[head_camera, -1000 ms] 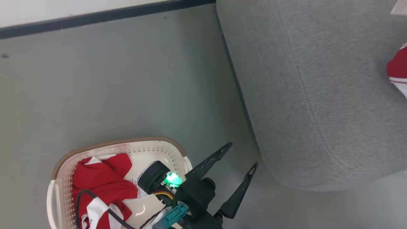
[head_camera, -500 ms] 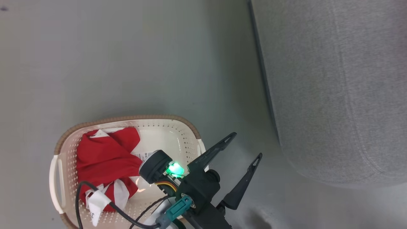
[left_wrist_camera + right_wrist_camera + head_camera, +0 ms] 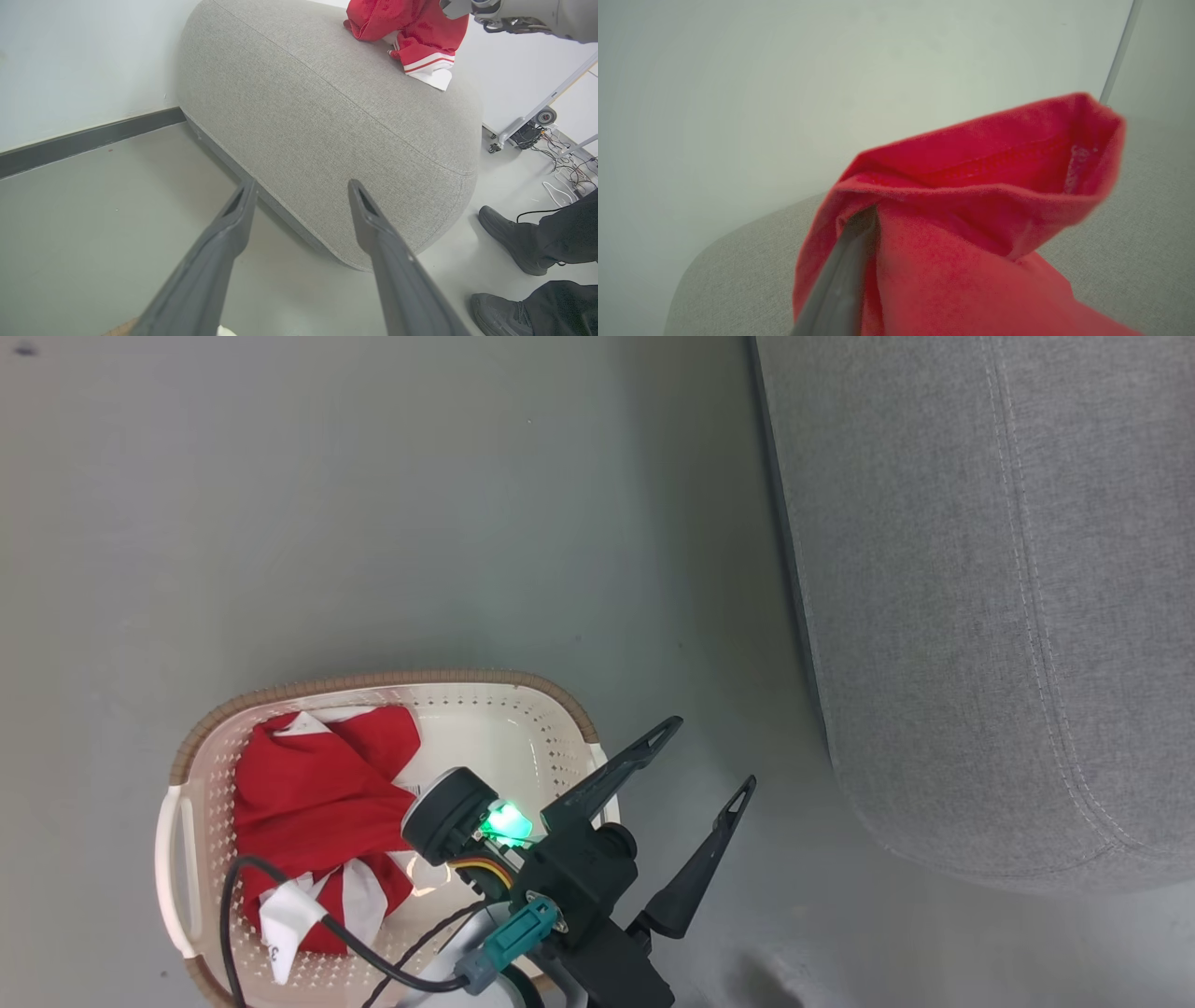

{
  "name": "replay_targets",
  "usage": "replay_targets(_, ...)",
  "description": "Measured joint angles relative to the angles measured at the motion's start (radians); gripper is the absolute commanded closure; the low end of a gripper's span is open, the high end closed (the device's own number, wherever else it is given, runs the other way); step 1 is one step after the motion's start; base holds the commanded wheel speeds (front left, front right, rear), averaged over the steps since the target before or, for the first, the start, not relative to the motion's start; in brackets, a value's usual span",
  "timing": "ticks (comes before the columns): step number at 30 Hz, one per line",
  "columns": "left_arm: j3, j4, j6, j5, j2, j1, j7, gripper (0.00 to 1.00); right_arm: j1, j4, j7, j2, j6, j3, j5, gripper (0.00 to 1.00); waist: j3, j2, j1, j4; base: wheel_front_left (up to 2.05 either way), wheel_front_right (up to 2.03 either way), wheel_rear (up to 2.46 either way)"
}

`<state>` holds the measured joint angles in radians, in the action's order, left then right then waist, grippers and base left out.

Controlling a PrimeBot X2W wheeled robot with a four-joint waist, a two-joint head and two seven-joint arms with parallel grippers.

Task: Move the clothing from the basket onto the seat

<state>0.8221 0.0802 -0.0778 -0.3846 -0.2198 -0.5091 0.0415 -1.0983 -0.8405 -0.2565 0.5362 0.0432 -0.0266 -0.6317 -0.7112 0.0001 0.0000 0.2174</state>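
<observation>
- Grey floor point(image 3: 373, 523) runs up to a pale wall with a dark skirting, and on it stand the cream perforated basket point(image 3: 392, 679) and, well apart to its right, the big grey woven seat point(image 3: 980, 616).
- One red garment with white panels point(image 3: 308, 803) lies bunched in the left half of the basket; the right half shows bare plastic.
- A second red jersey with a white-striped hem point(image 3: 411, 28) lies on top of the seat near its far rounded edge, the hem drooping toward that edge.
- Left gripper point(image 3: 714, 751) hangs just beside the basket's right rim, jaws spread wide and empty.
- Right gripper point(image 3: 866, 224) is above the seat with red fabric draped over its one visible finger; the other finger is hidden, so I cannot tell whether the cloth is pinched or merely hanging.
- The step in hand looks like letting go of the jersey on the seat. To do it well:
  - part the jaws fully before lifting;
  - rise straight up so the fold slides off the finger rather than snagging;
  - avoid dragging the cloth toward the edge (a person's dark shoes point(image 3: 509, 238) stand close by on that side).
</observation>
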Motion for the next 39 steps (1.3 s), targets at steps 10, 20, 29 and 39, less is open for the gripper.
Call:
replay_targets(10, 0.003, -0.048, 0.013, -0.011, 0.037, 0.0, -0.04, 0.0, 0.003, -0.094, 0.0, -0.019, 0.022, 0.027, 0.0, 0.0, 0.057, 0.0, 0.0, -0.014, 0.0, 0.0, 0.0)
replay_targets(20, 0.002, -0.095, 0.016, -0.047, 0.059, 0.006, -0.081, 0.0, 0.092, -0.142, 0.0, -0.078, 0.046, 0.062, 0.011, 0.0, 0.14, -0.0002, -0.0001, -0.029, 0.0, 0.0, 0.0)
replay_targets(29, -0.003, -0.129, 0.017, -0.062, 0.063, 0.052, -0.118, 0.0, 0.181, -0.143, 0.0, -0.128, 0.055, 0.077, 0.012, 0.0, 0.217, -0.0002, -0.0001, -0.04, 0.0, 0.0, 0.0)
replay_targets(39, -0.054, -0.163, 0.004, -0.1, 0.061, 0.109, -0.168, 0.0, 0.319, -0.066, 0.0, -0.181, 0.063, 0.098, 0.033, 0.0, 0.329, -0.0003, -0.0002, -0.048, 0.0, 0.0, 0.0)
